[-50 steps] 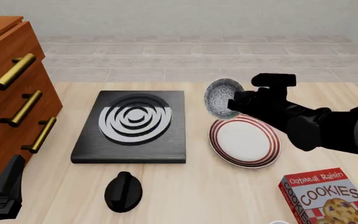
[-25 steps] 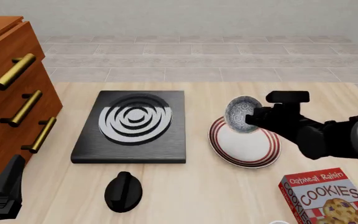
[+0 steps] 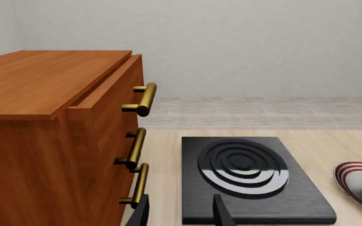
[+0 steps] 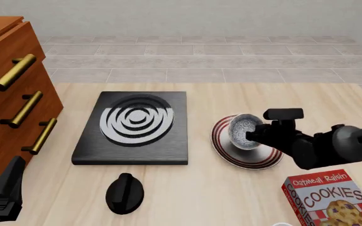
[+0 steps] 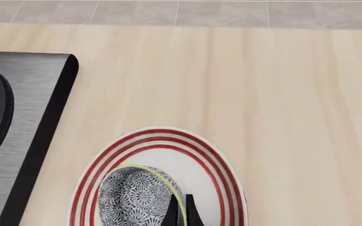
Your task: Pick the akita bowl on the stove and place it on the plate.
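The akita bowl (image 4: 242, 130), speckled grey-white inside, hangs slightly tilted low over the red-ringed white plate (image 4: 258, 158). My right gripper (image 4: 255, 134) is shut on the bowl's right rim. In the right wrist view the fingers (image 5: 179, 213) pinch the rim of the bowl (image 5: 132, 197) above the plate (image 5: 160, 132). I cannot tell whether bowl and plate touch. The stove (image 4: 134, 127) lies bare to the plate's left. My left gripper (image 4: 4, 193) rests open at the table's near left corner, its fingers (image 3: 222, 214) pointing toward the stove (image 3: 250, 175).
A wooden drawer cabinet (image 4: 8, 94) with brass handles stands along the left edge. A black oval knob (image 4: 124, 192) lies in front of the stove. A cookies box (image 4: 331, 200) sits at the near right, close below my right arm.
My right gripper carried the bowl from beyond the plate's far edge toward me and downward, and it now hangs low over the plate. The left arm stayed still.
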`<state>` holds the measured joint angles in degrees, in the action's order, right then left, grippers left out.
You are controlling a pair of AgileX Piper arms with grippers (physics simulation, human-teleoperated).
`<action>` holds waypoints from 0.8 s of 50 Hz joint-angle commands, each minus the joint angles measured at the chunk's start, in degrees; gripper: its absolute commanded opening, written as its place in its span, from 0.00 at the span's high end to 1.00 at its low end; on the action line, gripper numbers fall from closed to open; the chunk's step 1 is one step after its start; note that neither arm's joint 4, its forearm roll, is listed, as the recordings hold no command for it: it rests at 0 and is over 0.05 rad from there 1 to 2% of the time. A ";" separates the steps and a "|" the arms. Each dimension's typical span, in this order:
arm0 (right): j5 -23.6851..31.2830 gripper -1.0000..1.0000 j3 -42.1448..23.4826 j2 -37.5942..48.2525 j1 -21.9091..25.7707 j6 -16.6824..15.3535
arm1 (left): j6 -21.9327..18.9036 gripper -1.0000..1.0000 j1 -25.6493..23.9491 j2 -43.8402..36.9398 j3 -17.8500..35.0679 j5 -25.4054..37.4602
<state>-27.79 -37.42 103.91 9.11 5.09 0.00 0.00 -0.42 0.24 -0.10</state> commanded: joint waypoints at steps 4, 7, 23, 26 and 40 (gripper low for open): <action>-1.63 1.00 0.49 2.57 -0.16 0.19 | 0.00 0.00 0.00 0.00 0.00 0.00; -1.42 1.00 0.45 2.40 -0.25 0.25 | 0.00 0.00 0.00 0.00 0.00 0.00; -1.45 0.00 1.13 0.78 -0.94 1.11 | 0.00 0.00 0.00 0.00 0.00 0.00; -1.27 0.00 1.16 0.18 -1.19 1.33 | 0.00 0.00 0.00 0.00 0.00 0.00; 2.13 0.00 1.47 -6.63 -1.34 0.37 | 0.00 0.00 0.00 0.00 0.00 0.00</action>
<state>-27.58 -36.27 101.29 7.80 5.76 0.00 0.00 -0.42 0.24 -0.10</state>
